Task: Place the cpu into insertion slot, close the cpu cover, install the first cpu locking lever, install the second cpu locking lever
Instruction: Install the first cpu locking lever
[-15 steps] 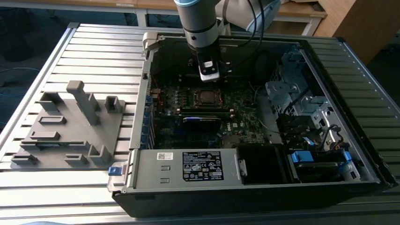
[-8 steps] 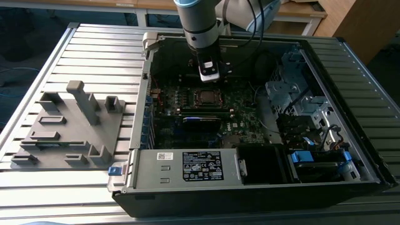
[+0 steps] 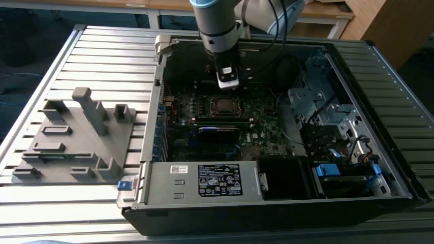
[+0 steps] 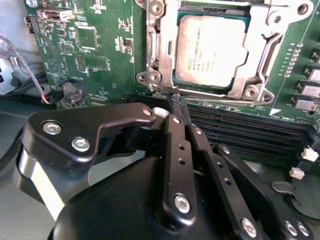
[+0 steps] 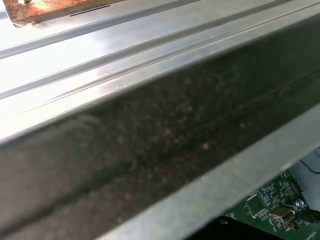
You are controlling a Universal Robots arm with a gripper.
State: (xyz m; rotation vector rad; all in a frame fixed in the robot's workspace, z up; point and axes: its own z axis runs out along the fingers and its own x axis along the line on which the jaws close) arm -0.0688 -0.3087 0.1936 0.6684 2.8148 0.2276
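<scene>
The cpu [image 4: 212, 47], a dull silver square, lies in the insertion slot [image 3: 224, 105] on the green motherboard. The shiny cpu cover [image 4: 161, 47] is folded down flat around it as a frame. A thin locking lever wire [image 4: 210, 93] runs along the socket edge nearest the memory slots. My gripper [image 4: 177, 102] has its black fingers pressed together, the tips just outside that edge, close to the wire, with nothing seen between them. In the exterior view the gripper [image 3: 228, 81] hangs inside the open case, just behind the socket.
Long black memory slots [image 4: 250, 130] lie under the fingers. The case wall [image 5: 150, 145] stands close by. A drive cage [image 3: 318, 101] and cables are at the exterior view's right, the power supply [image 3: 203, 180] in front, and a grey fixture [image 3: 74, 137] on the slatted table at the left.
</scene>
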